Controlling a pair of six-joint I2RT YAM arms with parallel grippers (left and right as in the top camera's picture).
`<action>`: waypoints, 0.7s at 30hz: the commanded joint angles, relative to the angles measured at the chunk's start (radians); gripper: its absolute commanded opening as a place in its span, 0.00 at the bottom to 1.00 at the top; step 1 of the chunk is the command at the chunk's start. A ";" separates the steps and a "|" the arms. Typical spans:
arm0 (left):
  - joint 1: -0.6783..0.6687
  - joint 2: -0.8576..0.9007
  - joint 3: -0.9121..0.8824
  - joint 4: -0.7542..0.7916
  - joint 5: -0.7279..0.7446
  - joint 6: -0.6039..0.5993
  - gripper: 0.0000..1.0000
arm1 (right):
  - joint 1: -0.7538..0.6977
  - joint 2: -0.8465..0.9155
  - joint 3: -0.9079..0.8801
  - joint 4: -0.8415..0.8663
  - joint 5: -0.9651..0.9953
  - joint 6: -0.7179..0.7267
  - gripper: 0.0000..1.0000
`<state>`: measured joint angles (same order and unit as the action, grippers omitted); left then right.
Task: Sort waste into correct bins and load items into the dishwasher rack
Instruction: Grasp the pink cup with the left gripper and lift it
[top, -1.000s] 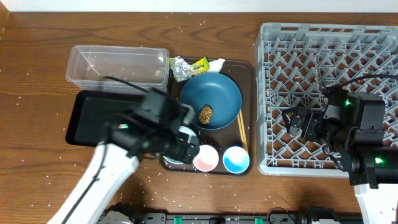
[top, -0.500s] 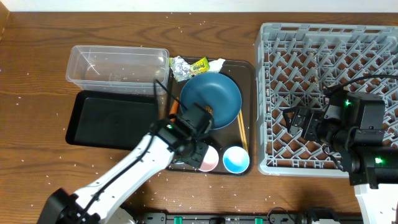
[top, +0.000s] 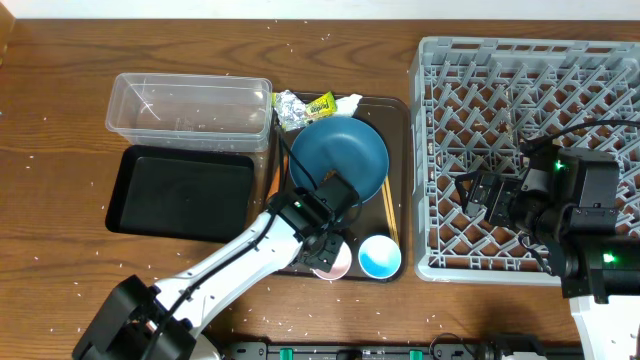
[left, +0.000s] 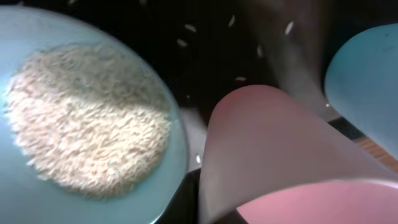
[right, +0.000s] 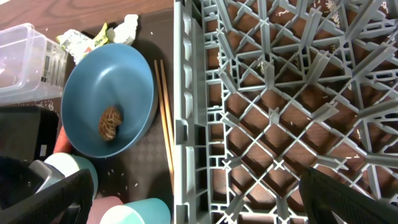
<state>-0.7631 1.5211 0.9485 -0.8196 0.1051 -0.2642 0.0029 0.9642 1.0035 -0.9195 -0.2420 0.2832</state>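
While it stands at the front of the brown serving tray, the pink cup sits between the white bowl holding rice and the light blue cup. Left gripper low over it; jaws shut on its rim. Right gripper spread wide above grey rack.

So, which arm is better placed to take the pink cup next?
Left, probably. The left hand is closed on the rim of the pink cup, while the right hand is apart from it, above the dishwasher rack.
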 joint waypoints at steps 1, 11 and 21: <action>0.002 -0.045 0.055 -0.044 -0.018 -0.018 0.06 | -0.005 -0.002 0.019 -0.001 0.006 0.016 0.99; 0.217 -0.264 0.216 -0.106 0.148 -0.017 0.06 | -0.004 -0.002 0.019 -0.011 -0.012 0.016 0.99; 0.532 -0.247 0.216 0.230 1.087 0.006 0.06 | -0.003 -0.002 0.019 0.254 -0.716 -0.107 0.89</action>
<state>-0.2760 1.2541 1.1557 -0.6350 0.7792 -0.2592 0.0017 0.9646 1.0050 -0.7162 -0.6163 0.2241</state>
